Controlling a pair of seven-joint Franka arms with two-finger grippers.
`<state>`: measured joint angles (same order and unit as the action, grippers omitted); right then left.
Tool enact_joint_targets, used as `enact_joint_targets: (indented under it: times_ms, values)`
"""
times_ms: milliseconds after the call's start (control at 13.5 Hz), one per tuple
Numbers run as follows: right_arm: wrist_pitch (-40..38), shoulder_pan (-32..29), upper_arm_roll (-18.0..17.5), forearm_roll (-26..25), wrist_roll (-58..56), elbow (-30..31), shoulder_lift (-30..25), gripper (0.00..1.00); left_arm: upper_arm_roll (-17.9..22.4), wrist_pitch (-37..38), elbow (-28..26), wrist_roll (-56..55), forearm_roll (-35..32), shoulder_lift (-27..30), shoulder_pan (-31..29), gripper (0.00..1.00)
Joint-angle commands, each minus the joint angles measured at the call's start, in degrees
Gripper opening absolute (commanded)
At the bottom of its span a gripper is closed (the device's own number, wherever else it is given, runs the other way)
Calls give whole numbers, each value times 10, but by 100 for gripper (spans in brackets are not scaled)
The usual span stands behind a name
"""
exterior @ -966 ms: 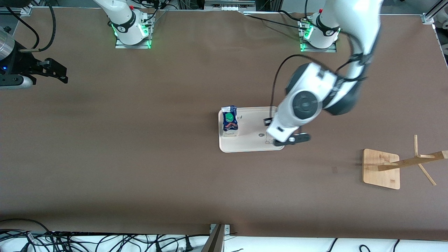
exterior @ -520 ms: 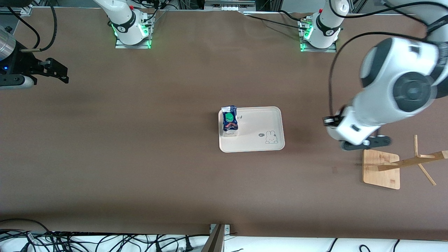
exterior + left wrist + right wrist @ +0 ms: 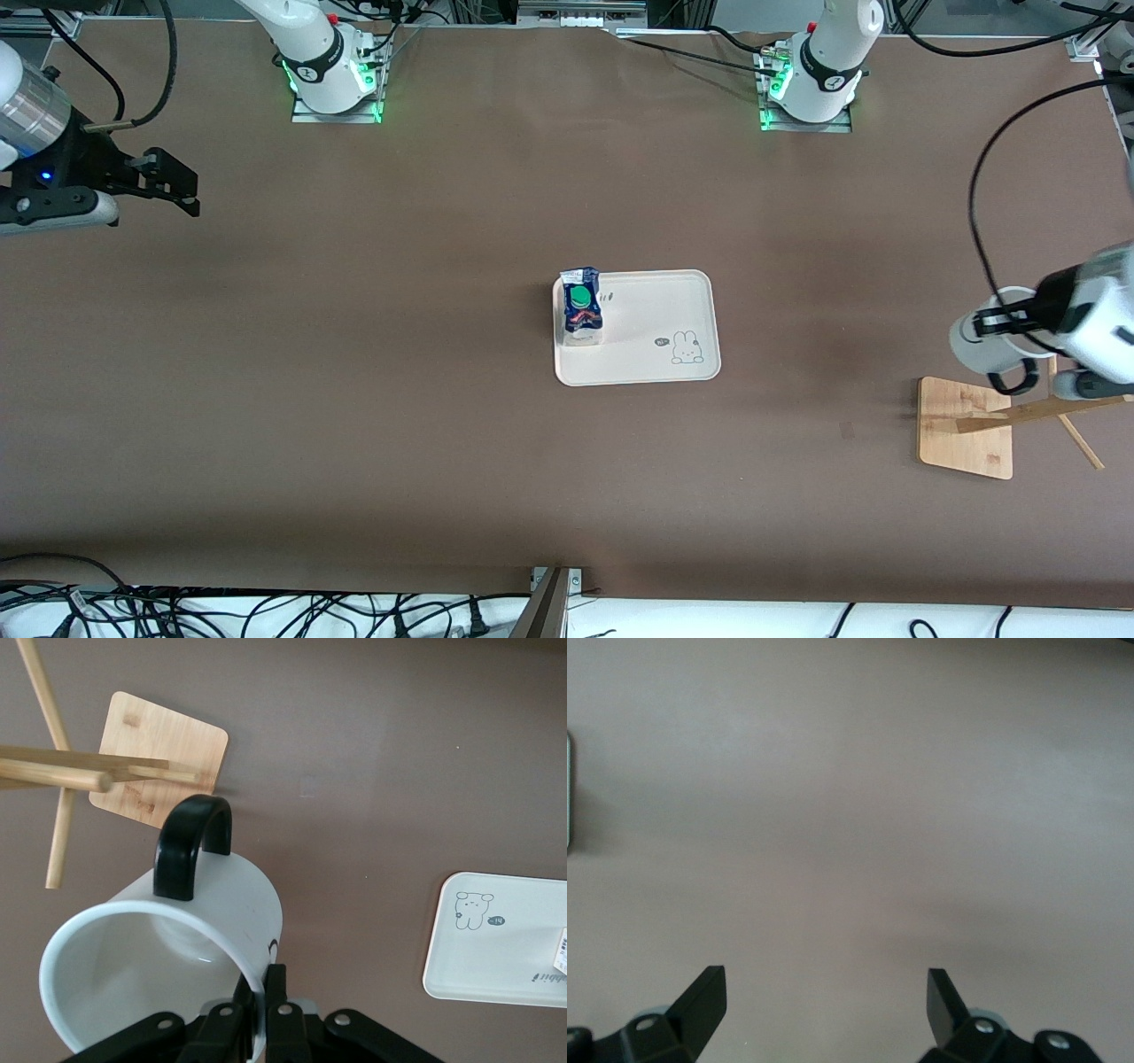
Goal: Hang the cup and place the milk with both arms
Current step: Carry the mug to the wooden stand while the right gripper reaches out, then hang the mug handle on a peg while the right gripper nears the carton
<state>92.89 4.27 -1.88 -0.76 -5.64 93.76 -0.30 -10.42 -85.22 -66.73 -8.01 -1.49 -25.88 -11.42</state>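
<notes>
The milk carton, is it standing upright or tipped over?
Upright. The milk carton stands on the tray, at the corner toward the right arm's end, its green cap facing up at the front camera.

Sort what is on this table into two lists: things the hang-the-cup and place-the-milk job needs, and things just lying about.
Part of the job:
- cup, gripped at its rim by the left gripper, over the rack's end of the table
- wooden rack
- milk, standing on the tray
- right gripper, open, waiting at the right arm's end

Just lying about:
- cables along the table's near edge

The milk stands on the tray, cup over the rack.
</notes>
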Motion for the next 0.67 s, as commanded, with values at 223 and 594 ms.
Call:
enact_joint_targets:
  times_ms: [223, 594]
  values:
    - [-11, 117, 0, 24, 1, -22, 66, 100, -5, 6, 9, 37, 16, -3, -26, 0]
    - [-8, 213, 0, 70, 112, -149, 202, 100, -4, -21, 12, 52, 16, -15, -27, 0]
